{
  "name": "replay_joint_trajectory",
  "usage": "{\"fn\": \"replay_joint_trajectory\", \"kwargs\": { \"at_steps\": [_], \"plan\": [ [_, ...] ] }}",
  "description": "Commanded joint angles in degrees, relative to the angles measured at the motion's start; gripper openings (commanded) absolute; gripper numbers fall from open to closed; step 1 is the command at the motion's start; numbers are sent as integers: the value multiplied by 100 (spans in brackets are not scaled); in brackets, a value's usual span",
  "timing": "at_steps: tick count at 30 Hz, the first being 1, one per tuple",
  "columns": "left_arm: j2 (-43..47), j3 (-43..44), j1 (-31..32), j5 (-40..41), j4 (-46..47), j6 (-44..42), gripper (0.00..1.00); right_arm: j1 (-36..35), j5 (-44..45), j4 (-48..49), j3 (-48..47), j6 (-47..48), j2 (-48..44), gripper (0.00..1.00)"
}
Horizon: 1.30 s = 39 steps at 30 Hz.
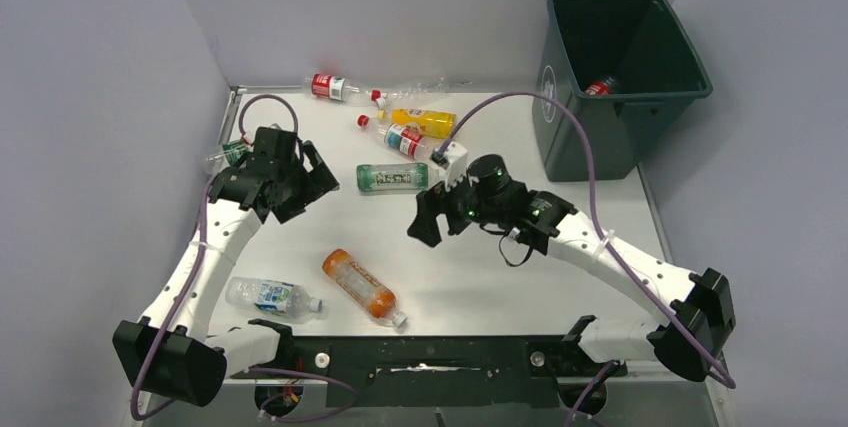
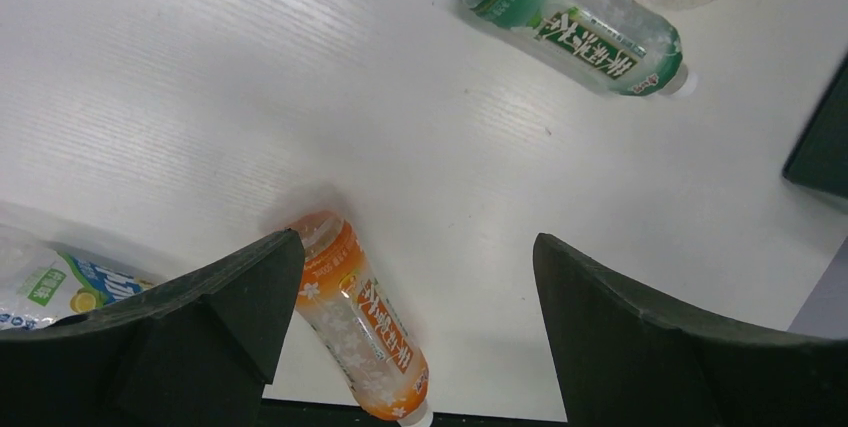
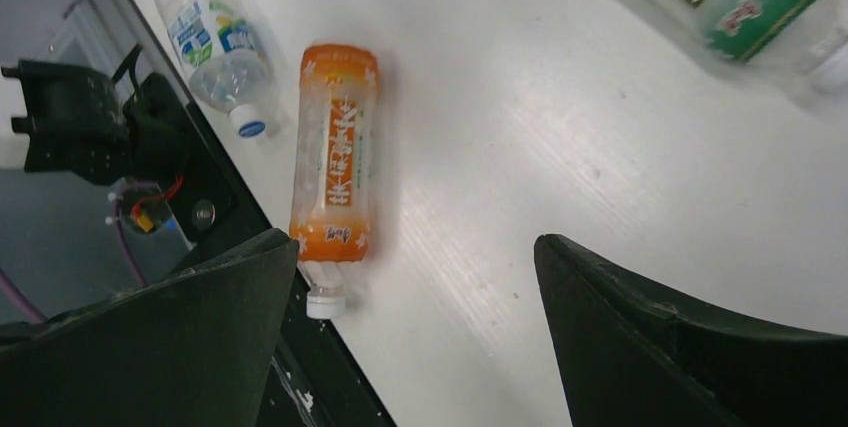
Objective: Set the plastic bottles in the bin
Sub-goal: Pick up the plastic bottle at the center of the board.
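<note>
The dark green bin [image 1: 640,97] stands on the table's far right corner, with a red-labelled bottle [image 1: 600,87] inside. Several plastic bottles lie on the white table: a red-labelled one [image 1: 335,87], a yellow one [image 1: 425,122], a green-labelled one [image 1: 392,178], an orange one [image 1: 360,287] and a blue-labelled one [image 1: 270,297]. My left gripper [image 1: 308,195] hovers open at mid-left; in its wrist view the gripper [image 2: 418,242] is empty, with the orange bottle [image 2: 360,327] beside its left finger. My right gripper [image 1: 437,222] hangs open over the table's middle, and the right wrist view shows it [image 3: 415,240] empty, near the orange bottle [image 3: 335,162].
A clear bottle [image 1: 415,94] and a red-and-blue-labelled one [image 1: 400,137] lie at the back. A small green-labelled bottle [image 1: 228,155] sits by the left edge behind my left arm. Grey walls close in the left and back. Purple cables loop above both arms.
</note>
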<state>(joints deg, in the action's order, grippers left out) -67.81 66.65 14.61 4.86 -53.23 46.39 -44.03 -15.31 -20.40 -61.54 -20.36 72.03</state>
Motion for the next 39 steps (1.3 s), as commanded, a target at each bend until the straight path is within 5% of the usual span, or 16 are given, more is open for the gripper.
{"fn": "replay_joint_trajectory", "kwargs": {
  "at_steps": [1,21,39],
  "plan": [
    [227,418,-74,175,599,-374,86,-716,525,423,214,-89,79,92],
    [1701,784,-116,-1131,1941,-1238,89,-1950,640,958,-242,-276,2056,91],
    [2165,808,-117,-781,2038,-1350,90,-2397,552,539,-1258,-97,3238,89]
  ]
}}
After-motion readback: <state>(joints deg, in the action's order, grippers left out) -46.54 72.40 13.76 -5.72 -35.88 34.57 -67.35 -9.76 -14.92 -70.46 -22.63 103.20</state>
